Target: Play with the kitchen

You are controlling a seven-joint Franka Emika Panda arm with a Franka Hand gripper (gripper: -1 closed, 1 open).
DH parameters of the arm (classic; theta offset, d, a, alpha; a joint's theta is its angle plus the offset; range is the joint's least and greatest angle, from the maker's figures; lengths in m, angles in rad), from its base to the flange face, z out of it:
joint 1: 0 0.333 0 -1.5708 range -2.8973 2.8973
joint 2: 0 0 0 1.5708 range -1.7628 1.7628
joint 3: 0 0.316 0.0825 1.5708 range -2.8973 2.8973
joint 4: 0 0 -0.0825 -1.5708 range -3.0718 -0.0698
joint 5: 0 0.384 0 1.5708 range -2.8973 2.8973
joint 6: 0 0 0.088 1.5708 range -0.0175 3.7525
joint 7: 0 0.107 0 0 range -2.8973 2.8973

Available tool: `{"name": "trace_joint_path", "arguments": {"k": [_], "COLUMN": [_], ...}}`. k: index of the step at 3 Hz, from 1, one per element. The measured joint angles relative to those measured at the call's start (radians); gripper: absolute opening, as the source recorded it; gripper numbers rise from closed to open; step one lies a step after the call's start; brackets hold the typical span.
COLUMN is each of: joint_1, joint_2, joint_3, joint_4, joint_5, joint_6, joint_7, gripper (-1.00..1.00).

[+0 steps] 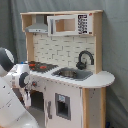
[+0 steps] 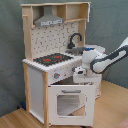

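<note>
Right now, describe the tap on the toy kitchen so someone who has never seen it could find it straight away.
Start at the kitchen, white panels and pale wood. On its counter, past the black-red hob, lies the sink. The tap stands behind it against the tiled back wall, the only black hooked arch there.

Gripper (image 2: 80, 75) fingers too blurred to read in both exterior views; kitchen (image 2: 50, 65) front behind it hidden, arm (image 2: 112, 56) cut by second exterior view's right edge.

White rounded arm (image 2: 107, 57), dark joint bands
</note>
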Motion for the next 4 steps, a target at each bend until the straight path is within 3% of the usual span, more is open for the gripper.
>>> {"name": "trace_joint_path", "arguments": {"k": [2,3,4], "joint_1": [-0.146,-0.194,-0.194], "joint_2": [-0.004,-0.015,-0.035], "joint_3": [0.134,0.206,0.245], "joint_4": [0.053,0.062,0.086], "joint_5": [-0.006,-0.006,-0.006], "joint_6": [0.026,0.035,0.037], "joint_7": [-0.005,0.041,0.133], "gripper": [-1.0,-1.0,-1.0]}}
